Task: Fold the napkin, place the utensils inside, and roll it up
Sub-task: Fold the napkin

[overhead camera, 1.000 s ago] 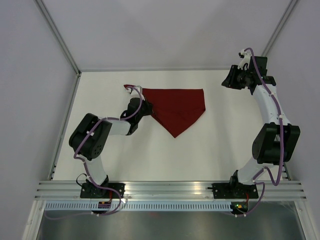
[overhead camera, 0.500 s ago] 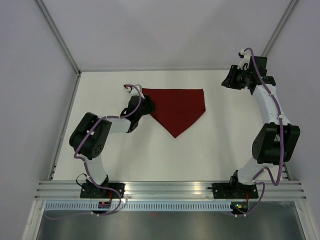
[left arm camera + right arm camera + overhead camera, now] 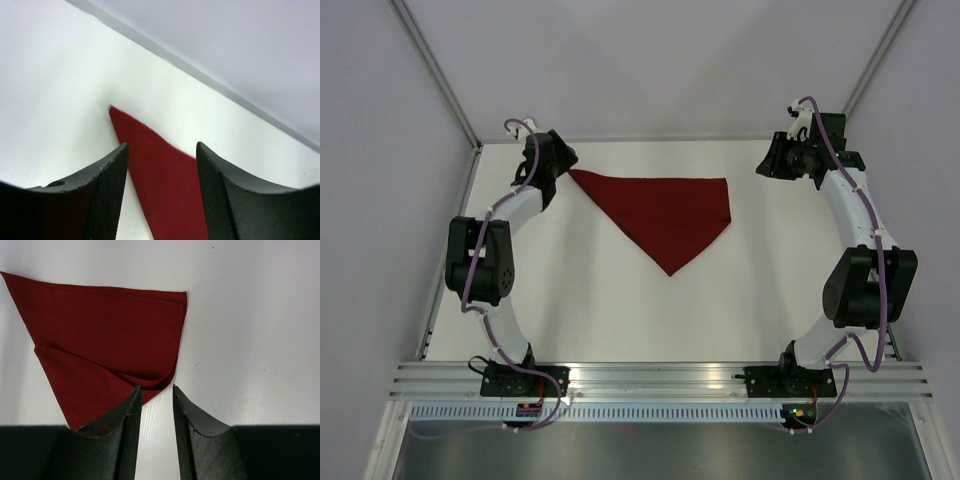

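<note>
White table (image 3: 570,300), grey walls (image 3: 650,70), napkin (image 3: 670,215) between left pincer (image 3: 563,160) and right pincer (image 3: 765,165)

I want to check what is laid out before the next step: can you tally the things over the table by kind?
Maroon napkin, folded into a triangle: 1
Robot grippers: 2 (left gripper, right gripper)
Total: 3
</note>
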`<action>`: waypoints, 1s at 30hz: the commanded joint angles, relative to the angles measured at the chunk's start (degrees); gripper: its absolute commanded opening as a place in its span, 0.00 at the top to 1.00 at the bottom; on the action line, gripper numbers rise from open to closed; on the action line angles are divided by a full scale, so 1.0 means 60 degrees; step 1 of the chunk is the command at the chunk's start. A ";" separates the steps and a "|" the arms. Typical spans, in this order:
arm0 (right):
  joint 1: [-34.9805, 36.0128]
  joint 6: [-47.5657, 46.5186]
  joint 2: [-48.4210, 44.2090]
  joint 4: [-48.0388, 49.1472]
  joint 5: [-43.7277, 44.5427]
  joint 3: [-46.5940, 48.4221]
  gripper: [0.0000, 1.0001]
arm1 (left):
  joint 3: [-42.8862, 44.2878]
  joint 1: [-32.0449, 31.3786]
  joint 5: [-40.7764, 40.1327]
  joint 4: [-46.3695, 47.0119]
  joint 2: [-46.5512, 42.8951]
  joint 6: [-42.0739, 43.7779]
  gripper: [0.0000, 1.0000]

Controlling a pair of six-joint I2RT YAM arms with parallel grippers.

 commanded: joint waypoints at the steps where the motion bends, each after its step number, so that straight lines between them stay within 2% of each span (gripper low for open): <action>1: 0.0063 0.0022 0.0072 -0.0103 -0.0036 0.0438 0.63 | 0.1422 0.0610 0.0568 -0.1660 0.1081 -0.0546 0.39; 7: 0.0064 0.0036 0.0219 -0.0103 -0.0051 0.0497 0.63 | 0.2597 0.1255 0.1490 -0.2103 0.2560 -0.0663 0.42; 14: 0.0166 -0.0007 0.0351 -0.0045 -0.0037 0.0424 0.64 | 0.2891 0.1329 0.2166 -0.2001 0.3250 -0.1233 0.42; 21: 0.0180 -0.0007 0.0336 -0.0030 -0.0007 0.0365 0.64 | 0.3009 0.1329 0.2124 -0.1898 0.3675 -0.1981 0.44; 30: 0.0166 -0.0008 0.0321 -0.0030 0.0022 0.0350 0.64 | 0.3258 0.1329 0.1904 -0.2074 0.4174 -0.2728 0.53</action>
